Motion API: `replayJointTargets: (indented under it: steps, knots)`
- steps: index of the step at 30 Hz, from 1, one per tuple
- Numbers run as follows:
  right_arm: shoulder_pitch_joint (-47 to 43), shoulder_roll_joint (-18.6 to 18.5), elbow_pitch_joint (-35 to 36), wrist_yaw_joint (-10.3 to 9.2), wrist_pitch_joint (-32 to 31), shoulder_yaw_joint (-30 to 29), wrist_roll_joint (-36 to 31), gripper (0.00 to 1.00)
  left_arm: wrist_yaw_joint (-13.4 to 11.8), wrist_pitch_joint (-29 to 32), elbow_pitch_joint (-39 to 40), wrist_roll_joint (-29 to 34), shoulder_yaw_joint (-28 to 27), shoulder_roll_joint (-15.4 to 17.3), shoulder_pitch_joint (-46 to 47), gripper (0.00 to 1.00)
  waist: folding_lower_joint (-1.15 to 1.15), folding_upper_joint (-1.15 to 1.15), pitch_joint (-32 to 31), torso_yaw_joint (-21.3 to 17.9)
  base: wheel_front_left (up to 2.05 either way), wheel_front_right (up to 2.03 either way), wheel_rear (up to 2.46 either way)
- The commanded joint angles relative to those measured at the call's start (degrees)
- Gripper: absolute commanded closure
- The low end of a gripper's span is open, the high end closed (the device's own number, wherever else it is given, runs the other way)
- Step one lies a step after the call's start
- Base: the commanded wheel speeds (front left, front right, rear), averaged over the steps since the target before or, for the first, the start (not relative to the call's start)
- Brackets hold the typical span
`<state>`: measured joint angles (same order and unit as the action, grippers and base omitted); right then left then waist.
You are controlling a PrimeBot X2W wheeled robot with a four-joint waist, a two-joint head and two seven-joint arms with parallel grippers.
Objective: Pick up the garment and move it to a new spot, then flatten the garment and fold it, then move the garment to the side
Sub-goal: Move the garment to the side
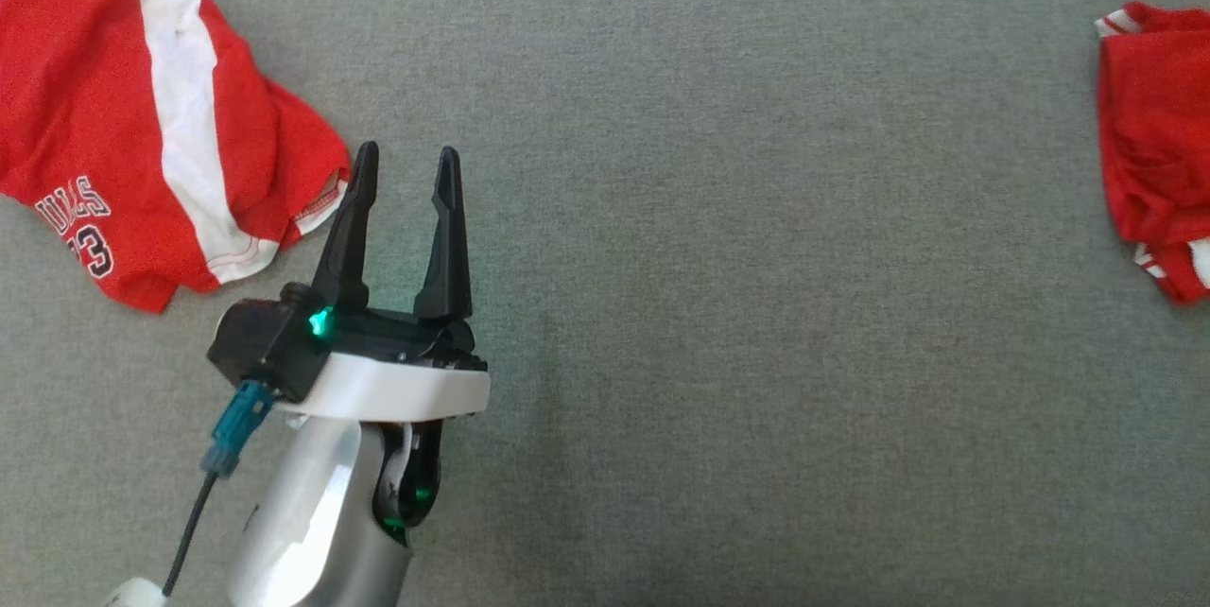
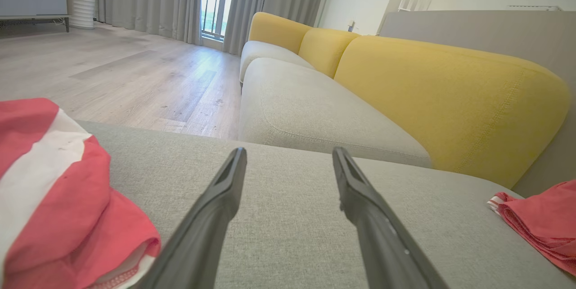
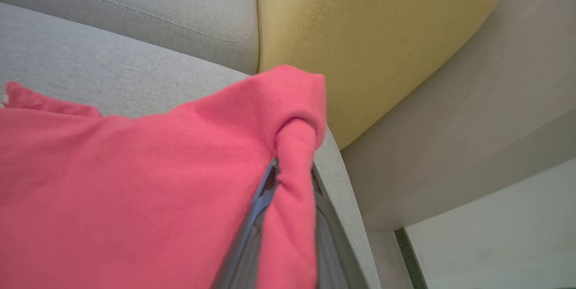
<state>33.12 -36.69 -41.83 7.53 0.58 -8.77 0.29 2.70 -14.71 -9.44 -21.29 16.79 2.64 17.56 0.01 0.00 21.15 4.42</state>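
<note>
Red garment [image 3: 135,181] cloth lies closest to your right wrist camera. The right gripper [image 3: 292,176] pinches a bunched fold of it. The fold rises between both fingers [image 3: 261,203] and curls over past their tips. Beyond those tips you have the edge of the grey cushion [image 3: 112,59] and a yellow backrest [image 3: 360,32].

Your left gripper [image 1: 406,153] is over bare grey cushion, its fingers spread with nothing between them. Immediately left of its left finger lies a striped jersey [image 1: 95,115]: red, one white band, dark lettering, crumpled. The hem runs alongside that finger, and you cannot tell whether the two touch.

Well to the right of the left fingers, the head view shows the red garment [image 1: 1153,144] heaped on the same cushion. Ahead of the left fingertips the left wrist view shows further grey seats, yellow backrests and a wooden floor [image 2: 112,73].
</note>
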Motion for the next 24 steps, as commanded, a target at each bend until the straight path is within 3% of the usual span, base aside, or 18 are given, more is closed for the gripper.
replayJointTargets:
  steps: [1,4,5,6,15,24]
  knots:
    - [0.2,-2.4,0.8,-0.04,0.5,-0.4,-0.5,1.0,-0.2,-0.3,1.7,-0.3,-1.3,0.2,1.5,0.0,-0.01,0.0,0.3,0.3,0.0,0.0,0.0]
    - [1.1,-1.6,-0.2,-0.04,0.7,-2.8,-1.1,1.0,-0.1,-0.3,1.7,-0.2,-1.6,0.2,1.7,0.0,-0.01,0.0,0.5,0.3,0.0,0.0,0.0]
    - [1.2,-1.3,-0.5,-0.04,0.9,-3.2,-1.5,0.59,-0.1,-0.3,1.7,-0.1,-1.6,0.2,1.7,0.0,-0.01,0.0,0.4,0.3,0.0,0.0,0.0]
    - [1.4,-1.0,-0.8,-0.04,1.1,-3.6,-1.8,0.0,0.0,-0.3,1.7,0.0,-1.7,0.2,1.7,0.0,-0.01,0.0,0.3,0.2,0.0,0.0,0.0]
    - [2.5,5.2,0.7,-0.04,7.5,-2.5,-1.5,0.0,0.5,-0.3,1.0,0.5,-3.4,0.2,0.0,0.0,-0.01,0.0,-5.0,-2.3,0.0,0.0,0.0]
    - [-3.3,17.0,15.7,-0.04,8.0,3.7,5.0,0.0,0.6,-0.3,3.3,0.1,-6.3,0.2,-4.1,0.0,-0.01,0.0,-11.9,-5.5,0.0,0.0,0.0]
